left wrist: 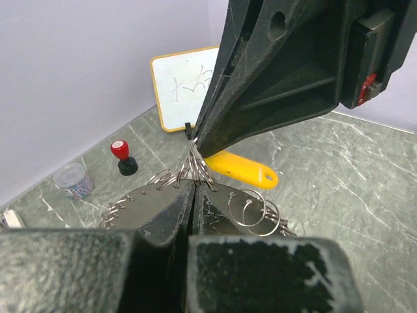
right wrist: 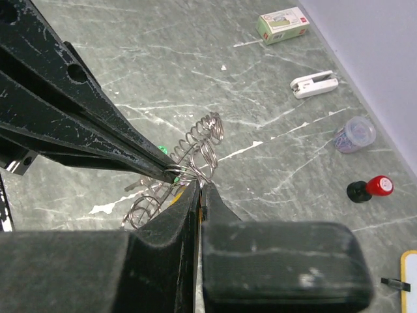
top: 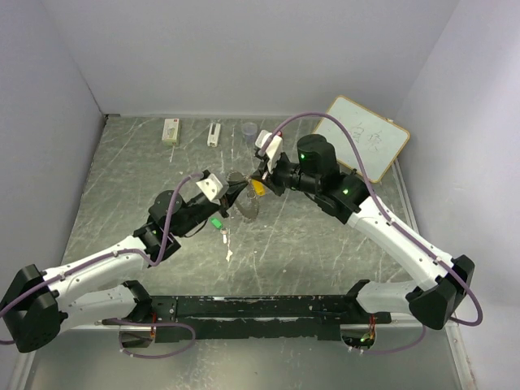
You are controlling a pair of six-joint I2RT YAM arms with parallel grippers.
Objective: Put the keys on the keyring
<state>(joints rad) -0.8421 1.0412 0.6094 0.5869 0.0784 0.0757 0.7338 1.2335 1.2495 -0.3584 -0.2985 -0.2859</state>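
Note:
The keyring (top: 246,207), a flat silver plate edged with small wire loops, hangs between both arms above the table. In the left wrist view my left gripper (left wrist: 193,189) is shut on the keyring (left wrist: 140,207) at its top edge. My right gripper (right wrist: 201,186) is shut too, and a sliver of yellow shows between its jaws. The yellow-headed key (left wrist: 242,169) sticks out just under those fingertips, against the ring's loops (right wrist: 203,138). Both grippers' tips meet at those loops. The green-headed key (top: 216,222) lies on the table below the left gripper (top: 238,193). The right gripper (top: 260,180) comes in from the right.
A small whiteboard (top: 363,136) leans at the back right. Along the back edge stand a small grey cup (top: 249,128), a white clip-like item (top: 214,133) and a small box (top: 171,130). A red-capped black knob (right wrist: 371,189) stands near the cup (right wrist: 355,134).

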